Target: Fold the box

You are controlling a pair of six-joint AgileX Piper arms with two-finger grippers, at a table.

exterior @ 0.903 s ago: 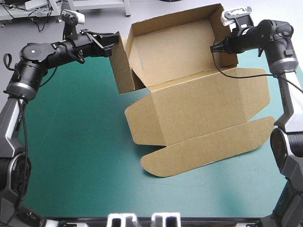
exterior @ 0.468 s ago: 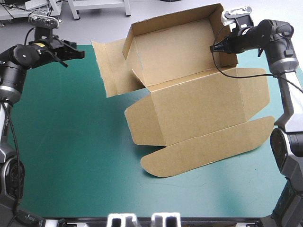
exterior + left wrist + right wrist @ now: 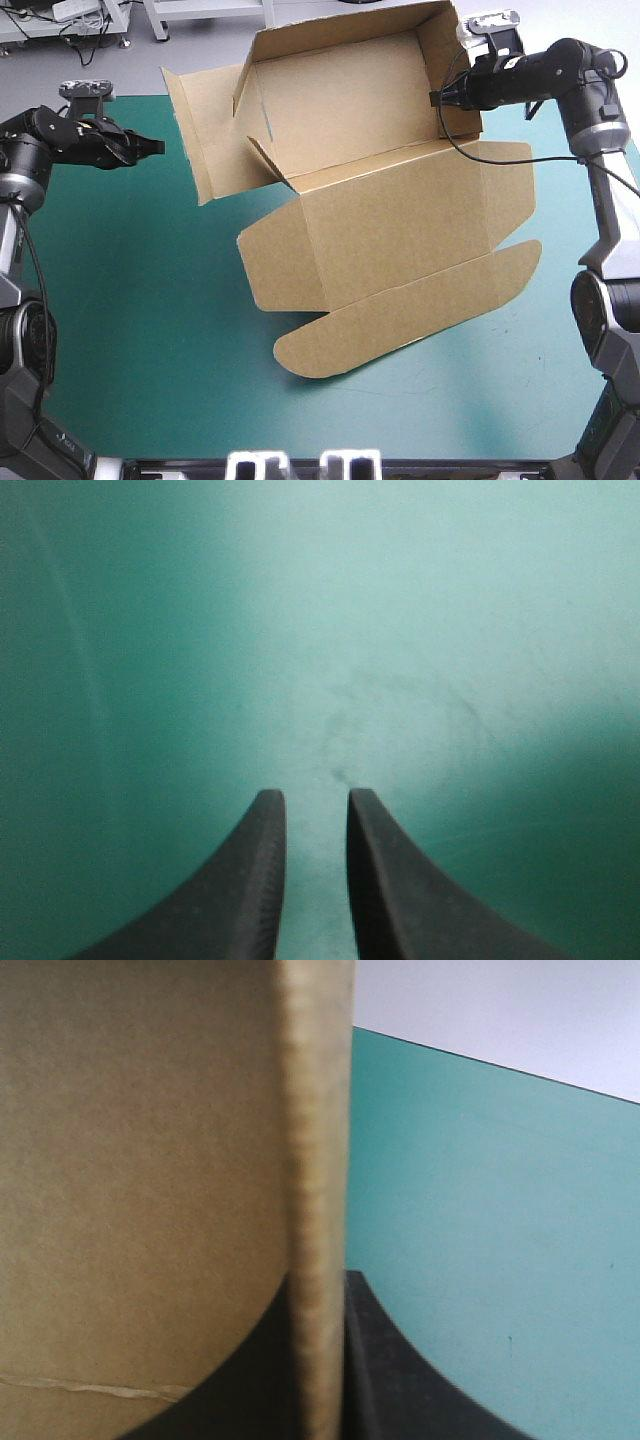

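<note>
From above: half-raised box held by an end wall in the right gripper, just to the right of the left gripper. Left wrist: fingers slightly apart, empty, over teal-green cover. Right wrist: clamped on the wall's edge; probably light, stiff board, best gripped at edges.

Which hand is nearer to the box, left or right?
Right. The right hand is shut on the right wall of the box; the left hand hovers over the teal-green cover, apart from it.
</note>
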